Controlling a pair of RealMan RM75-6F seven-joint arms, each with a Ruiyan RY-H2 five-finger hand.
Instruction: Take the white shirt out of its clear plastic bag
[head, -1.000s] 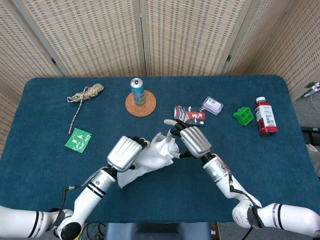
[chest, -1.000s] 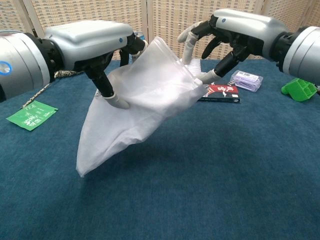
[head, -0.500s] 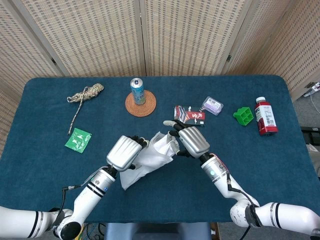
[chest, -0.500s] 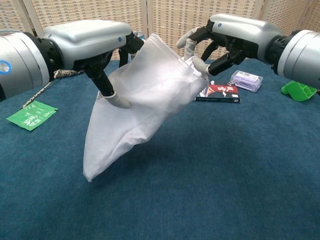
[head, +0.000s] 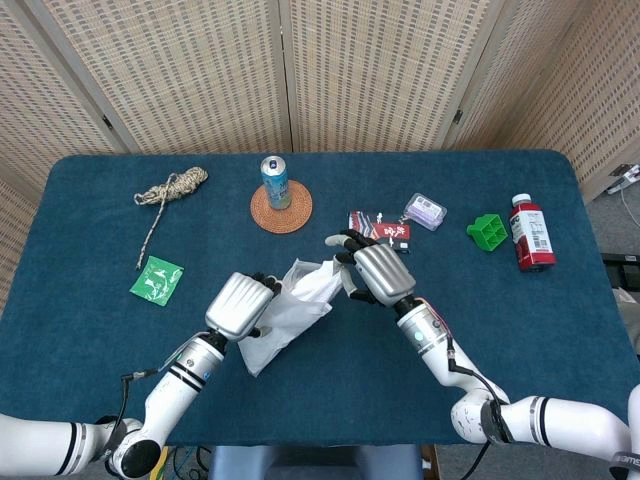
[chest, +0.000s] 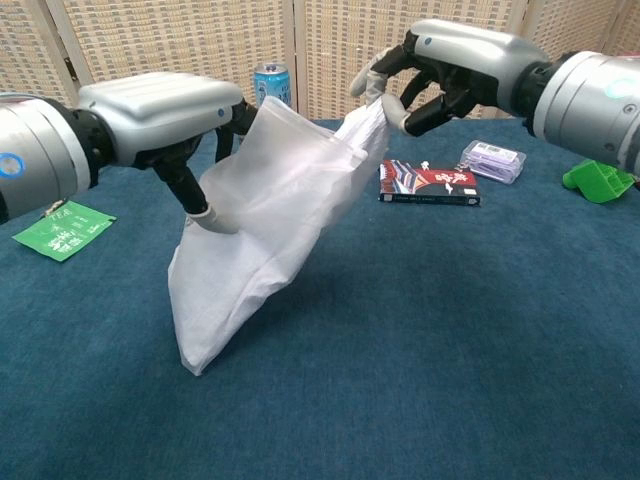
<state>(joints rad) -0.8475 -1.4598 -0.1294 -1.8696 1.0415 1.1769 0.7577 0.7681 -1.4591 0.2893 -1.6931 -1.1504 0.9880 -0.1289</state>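
The clear plastic bag (chest: 255, 235) with the white shirt inside hangs above the blue table, its lower corner pointing down at the cloth. My left hand (chest: 165, 115) grips the bag at its upper left side; the same hand (head: 238, 305) shows in the head view left of the bag (head: 285, 318). My right hand (chest: 455, 65) pinches a bunched white edge (chest: 368, 122) at the bag's upper right mouth; whether that edge is shirt or bag I cannot tell. From the head camera the right hand (head: 380, 272) sits just right of the bag.
A red-and-black packet (chest: 430, 183) lies behind the bag, with a purple box (chest: 493, 159) and green holder (chest: 597, 176) further right. A can (head: 275, 181) stands on a round coaster. Rope (head: 170, 190), green sachet (head: 156, 280) and red bottle (head: 531, 232) lie toward the table edges.
My right hand has closed its grip, pulling the bag's upper right edge taut. My left hand has slid left and lower, and the bag hangs steeper.
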